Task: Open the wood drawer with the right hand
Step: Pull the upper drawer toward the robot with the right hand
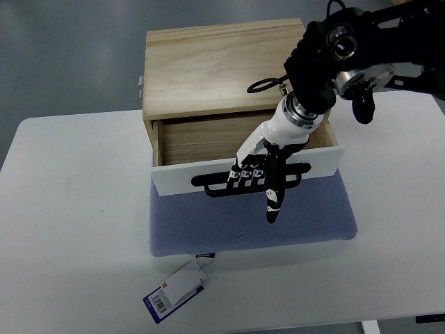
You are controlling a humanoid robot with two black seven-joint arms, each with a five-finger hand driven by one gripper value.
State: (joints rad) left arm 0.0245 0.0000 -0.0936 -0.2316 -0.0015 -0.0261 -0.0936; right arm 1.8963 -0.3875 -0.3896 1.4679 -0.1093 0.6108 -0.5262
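Grey floor runs behind a white counter (pixel 69 209), and on that counter sits the wood box (pixel 222 66) with its drawer (pixel 208 142) already part of the way out towards me, its white front (pixel 181 179) overhanging a blue-grey padded mat (pixel 250 223). My right hand (pixel 263 167) reaches down from the upper right, over the drawer's open top, and my fingers (pixel 245 174) are curled around the black handle (pixel 219 186) on the front panel, clamped on it, except for one that sticks out straight and points down past the handle over the mat. My left arm is nowhere to be seen.

What worries me is the hold itself: I judge it a hook more than a full grasp, so a pull that tilts upward could let the bar slip off my fingertips. The box looks light and is not fixed to anything I can see, so if the drawer binds, the whole box may slide along with it instead. Pulled too far, the drawer could come clear out and tip onto the mat. My straight finger could also catch on the mat.

As for contents, the part of the drawer I can see shows only bare wood bottom; my wrist hides the right side. A tag (pixel 177 291) lies on the counter just in front of the mat.
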